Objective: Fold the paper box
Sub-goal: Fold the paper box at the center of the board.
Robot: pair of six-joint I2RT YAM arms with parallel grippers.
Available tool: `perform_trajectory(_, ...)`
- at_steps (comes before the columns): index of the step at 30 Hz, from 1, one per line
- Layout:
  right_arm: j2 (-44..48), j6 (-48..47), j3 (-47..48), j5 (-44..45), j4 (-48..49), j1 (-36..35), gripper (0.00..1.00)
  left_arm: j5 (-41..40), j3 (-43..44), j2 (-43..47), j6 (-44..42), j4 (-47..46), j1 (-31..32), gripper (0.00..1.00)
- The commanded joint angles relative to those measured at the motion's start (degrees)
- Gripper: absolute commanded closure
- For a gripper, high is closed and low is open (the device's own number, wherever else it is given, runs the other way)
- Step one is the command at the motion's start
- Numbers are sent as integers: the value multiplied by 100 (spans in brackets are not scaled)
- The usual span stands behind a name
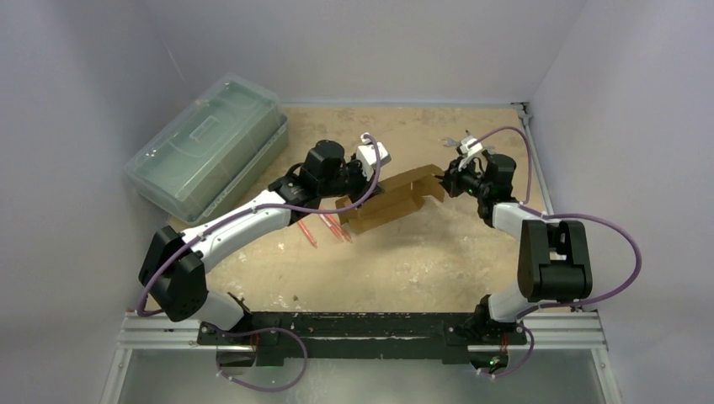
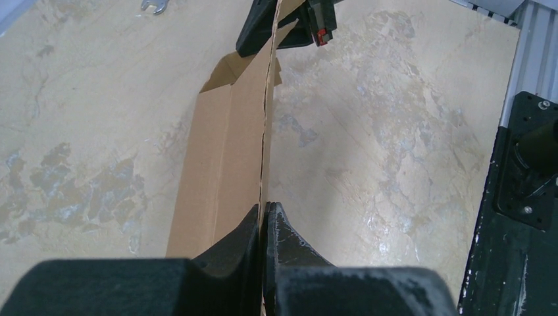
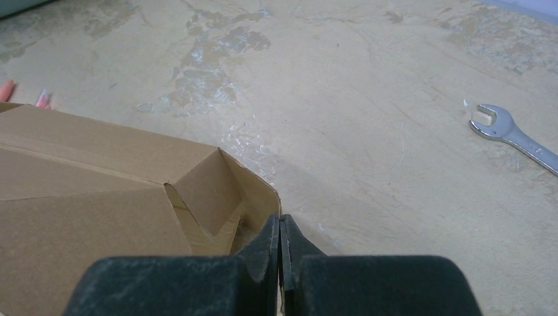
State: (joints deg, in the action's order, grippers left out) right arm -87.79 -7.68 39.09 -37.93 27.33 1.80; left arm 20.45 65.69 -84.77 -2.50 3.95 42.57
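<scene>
Two tools pinch the paper box [image 1: 391,200] at opposite ends, and it spans the gap between them as a long, partly formed brown carton. The left tool [image 2: 265,210] has its fingers pressed together on a thin, upright cardboard edge at the end of the box nearer the green plastic case [image 1: 206,147]. The right tool [image 3: 280,220] is likewise clamped tight on a cardboard edge at the end farther from the case, next to an open end flap that folds inward. The box sits well apart from the case, out toward the middle of the tabletop [image 1: 404,269], its long axis pointing roughly away from the case. Whether its underside touches the tabletop cannot be told. The panel facing the left wrist camera is creased lengthwise, and the seam along its upper edge stands slightly open. Several thin reddish sticks [image 1: 324,227] lie on the tabletop between the case and the box, just beside the box's nearer end. A small silver wrench [image 3: 513,135] lies beyond the box's farther end, on the side away from the case.
</scene>
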Motion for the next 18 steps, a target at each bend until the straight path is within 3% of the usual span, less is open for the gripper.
perform_trajectory(1, 108, -54, -44, -238, -171, -15, 100, 55, -185, 63, 470, -130, 28, 100)
perform_trajectory(18, -149, -611, 417, -1030, -1563, 20, 100, -533, -430, 170, 1578, -597, 26, 100)
